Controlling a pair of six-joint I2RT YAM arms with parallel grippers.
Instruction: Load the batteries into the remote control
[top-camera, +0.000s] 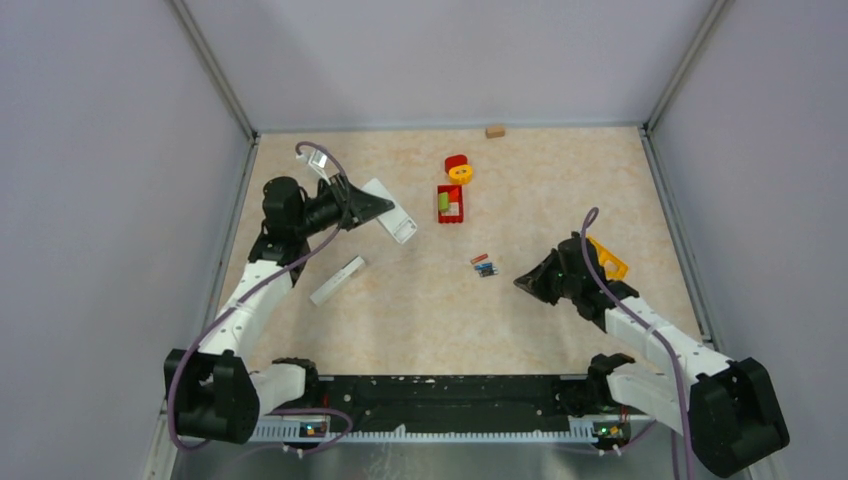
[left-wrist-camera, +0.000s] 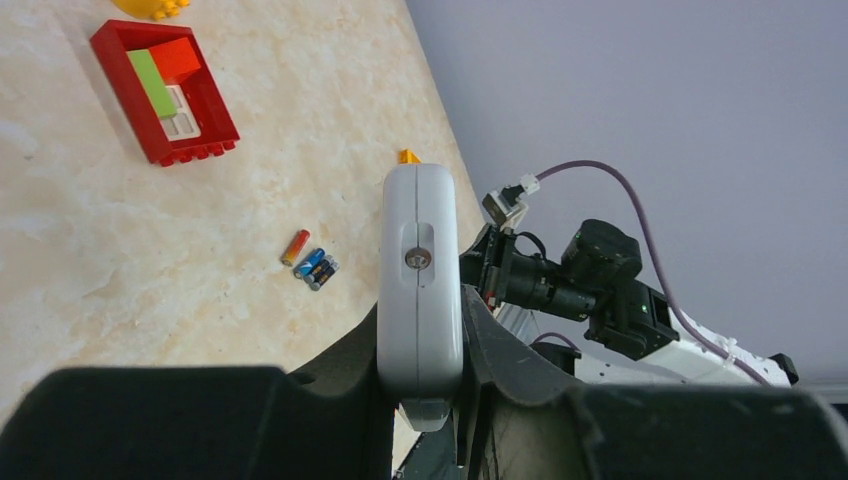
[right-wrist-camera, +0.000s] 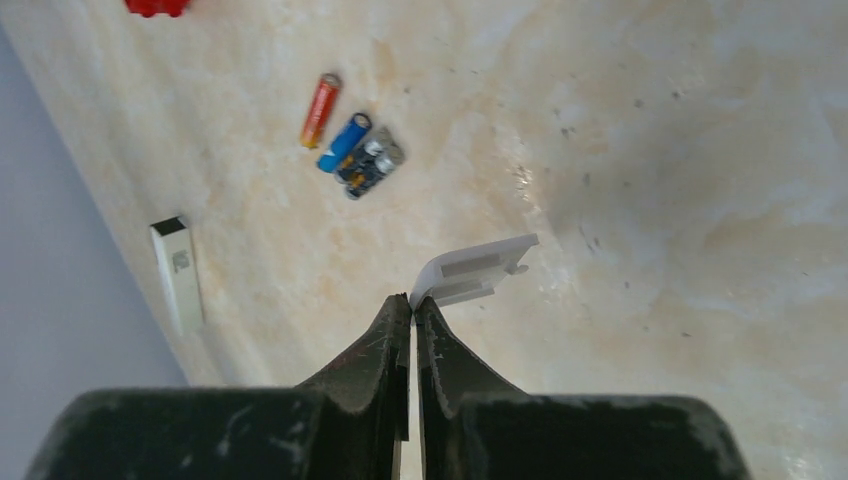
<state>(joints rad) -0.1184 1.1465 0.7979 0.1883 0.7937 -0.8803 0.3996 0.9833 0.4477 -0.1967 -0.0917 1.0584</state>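
- Right wrist view: the right gripper (right-wrist-camera: 412, 305) had its black fingers pressed together on the curled end of a thin white plastic battery cover (right-wrist-camera: 478, 268). The hold looked very small.
- The left gripper (left-wrist-camera: 420, 330) clamped the smooth white plastic remote control (left-wrist-camera: 420, 230) by its flat faces, off the table.
- The small cylindrical batteries (right-wrist-camera: 348, 142), one glossy orange-red, the others blue and dark, lay together near the middle of the beige marble-pattern table (right-wrist-camera: 650, 150), well apart from every edge.
- Risk: the cover could slip from such a thin pinch and fall. The round batteries could roll away if a finger pushed them.
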